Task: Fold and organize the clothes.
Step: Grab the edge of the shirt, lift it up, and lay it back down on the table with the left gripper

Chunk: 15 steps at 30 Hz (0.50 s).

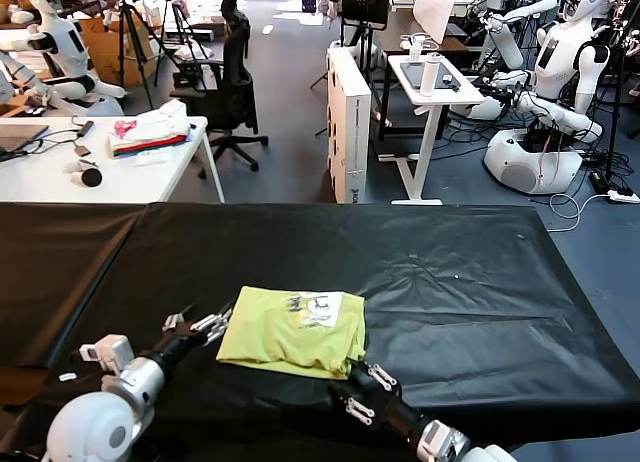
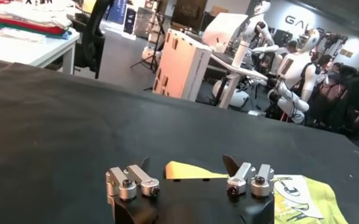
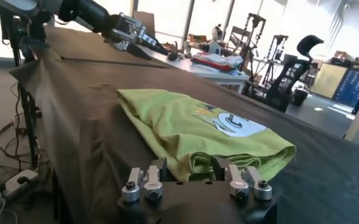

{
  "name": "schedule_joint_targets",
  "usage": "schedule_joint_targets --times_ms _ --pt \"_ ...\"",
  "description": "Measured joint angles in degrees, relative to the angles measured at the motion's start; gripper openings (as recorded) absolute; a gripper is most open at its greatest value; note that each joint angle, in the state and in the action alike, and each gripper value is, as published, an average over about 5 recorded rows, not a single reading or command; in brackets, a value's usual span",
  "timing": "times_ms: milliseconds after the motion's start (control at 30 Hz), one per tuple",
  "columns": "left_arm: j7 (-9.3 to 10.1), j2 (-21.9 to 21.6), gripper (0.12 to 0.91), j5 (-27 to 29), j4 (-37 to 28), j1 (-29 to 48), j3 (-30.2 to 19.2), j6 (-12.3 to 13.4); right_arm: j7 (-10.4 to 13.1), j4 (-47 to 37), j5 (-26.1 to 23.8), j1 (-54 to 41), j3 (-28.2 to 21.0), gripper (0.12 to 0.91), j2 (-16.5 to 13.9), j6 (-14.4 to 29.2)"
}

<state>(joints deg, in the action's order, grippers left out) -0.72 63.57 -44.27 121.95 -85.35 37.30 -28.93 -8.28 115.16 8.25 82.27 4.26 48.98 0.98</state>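
T-shirt (image 1: 295, 332), lime-yellow, lies folded into a rough rectangle on the black-covered desk (image 1: 450, 272), toward the robot's edge of it. White printed graphic (image 1: 318, 307) faces up, on the half of the shirt farther from the robot. Folded layers show along the shirt's near edge.

Right gripper (image 1: 362, 390) sits at the shirt's near right corner. In the right wrist view the right gripper (image 3: 190, 170) has its jaws part-way closed around the bunched folded edge of the shirt (image 3: 197, 131); firm hold or not, cannot tell.

Left gripper (image 1: 212, 324) just beside the shirt's left edge, jaws spread wide, nothing in them; left wrist view shows a yellow corner (image 2: 188, 171) between them.
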Motion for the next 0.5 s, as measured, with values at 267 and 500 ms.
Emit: schedule_joint_targets --times_ms 267,500 --pt "-0.12 0.03 0.907 0.10 0.10 -0.36 0.04 0.12 0.18 0.23 0.56 1.14 0.83 0.154 0.24 0.26" --pt "-0.21 0.26 0.907 0.13 0.00 -0.38 0.09 0.23 0.73 1.03 2.51 2.51 2.47 0.138 -0.93 0.52"
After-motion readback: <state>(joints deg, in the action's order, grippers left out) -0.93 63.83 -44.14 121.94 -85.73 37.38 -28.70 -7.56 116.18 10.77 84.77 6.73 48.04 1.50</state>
